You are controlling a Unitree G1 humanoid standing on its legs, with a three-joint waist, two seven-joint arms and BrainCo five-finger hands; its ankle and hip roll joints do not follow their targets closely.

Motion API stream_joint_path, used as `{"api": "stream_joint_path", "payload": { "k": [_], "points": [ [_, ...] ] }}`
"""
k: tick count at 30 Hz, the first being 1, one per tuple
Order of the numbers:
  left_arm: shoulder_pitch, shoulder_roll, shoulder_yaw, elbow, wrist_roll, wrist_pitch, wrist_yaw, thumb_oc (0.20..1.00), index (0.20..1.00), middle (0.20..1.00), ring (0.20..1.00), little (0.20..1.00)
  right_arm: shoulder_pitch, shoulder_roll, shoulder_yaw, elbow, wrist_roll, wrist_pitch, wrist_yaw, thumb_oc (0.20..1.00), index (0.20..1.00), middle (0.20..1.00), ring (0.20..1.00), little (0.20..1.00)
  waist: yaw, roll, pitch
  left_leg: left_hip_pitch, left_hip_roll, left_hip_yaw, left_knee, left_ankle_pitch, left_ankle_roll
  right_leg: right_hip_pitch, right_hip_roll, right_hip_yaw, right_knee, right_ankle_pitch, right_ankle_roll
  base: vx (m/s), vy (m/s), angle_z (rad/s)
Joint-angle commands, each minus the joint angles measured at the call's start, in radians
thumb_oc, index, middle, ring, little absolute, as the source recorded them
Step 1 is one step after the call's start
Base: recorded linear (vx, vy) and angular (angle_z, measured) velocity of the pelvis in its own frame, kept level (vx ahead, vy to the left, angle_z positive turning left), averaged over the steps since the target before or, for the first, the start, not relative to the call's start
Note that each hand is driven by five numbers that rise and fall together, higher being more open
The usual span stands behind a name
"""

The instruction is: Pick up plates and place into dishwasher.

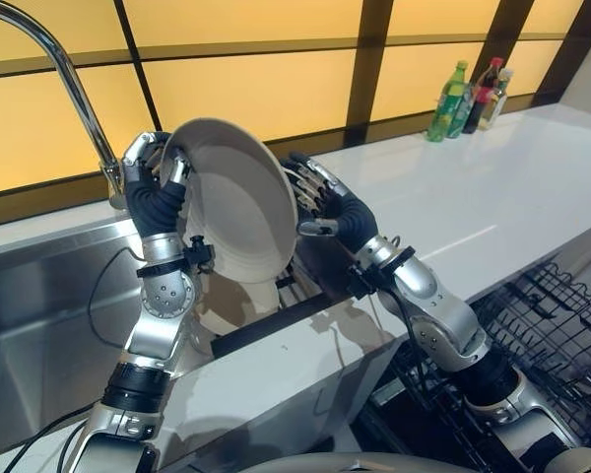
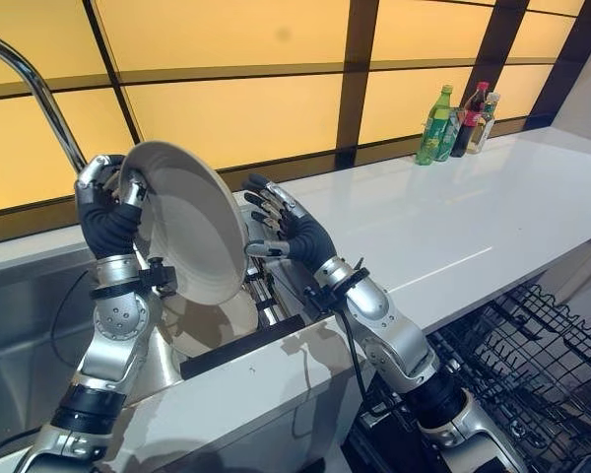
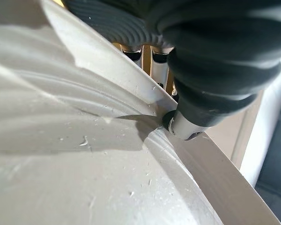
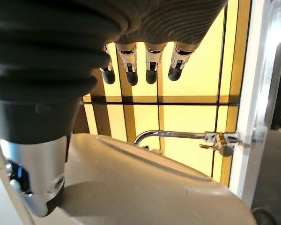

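The plate [image 1: 238, 202] is white and round, held up on edge above the steel sink [image 1: 39, 315], tilted, its hollow side facing toward the robot and its left. Largest of all here is the white counter [image 1: 473, 207], running from the sink to the far right corner. At the lower right sits the black wire dishwasher rack [image 1: 561, 325], below the counter's edge and well apart from the plate. The curved tap [image 1: 74, 89] rises behind the sink, just behind the left hand [image 1: 156, 172]. That hand grips the plate's rim — fingers curled over the back edge, thumb pressed on the inner face, as the left wrist view shows close up. The right hand [image 1: 320, 197] hovers just beside the plate's opposite rim with fingers straight and spread — holding nothing; whether the fingertips touch the rim cannot be told. Three bottles [image 1: 470, 99] stand together in the far corner.
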Motion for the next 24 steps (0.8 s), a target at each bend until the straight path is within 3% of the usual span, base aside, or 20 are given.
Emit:
{"api": "stream_joint_path", "payload": {
  "k": [1, 24],
  "points": [
    [-0.135, 0.079, -0.009, 0.002, 0.079, -0.068, 0.012, 0.2, 0.2, 0.2, 0.2, 0.2, -0.069, -0.021, -0.06, -0.055, -0.027, -0.002, 0.003, 1.0, 1.0, 1.0, 1.0, 1.0, 0.008, 0.002, -0.028, -0.047, 0.003, -0.029, 0.008, -0.051, 0.004, 0.048, -0.048, -0.085, 0.03, -0.104, 0.064, 0.03, -0.011, -0.06],
    [-0.126, 0.131, 0.055, 0.037, 0.132, -0.102, 0.071, 0.2, 0.2, 0.2, 0.2, 0.2, -0.051, -0.046, -0.061, -0.037, -0.016, 0.026, 0.044, 1.0, 1.0, 1.0, 1.0, 1.0, 0.0, 0.001, -0.032, -0.046, 0.016, -0.02, 0.015, -0.045, -0.002, 0.044, -0.046, -0.071, 0.033, -0.106, 0.057, 0.01, -0.002, -0.01]
  ]
}}
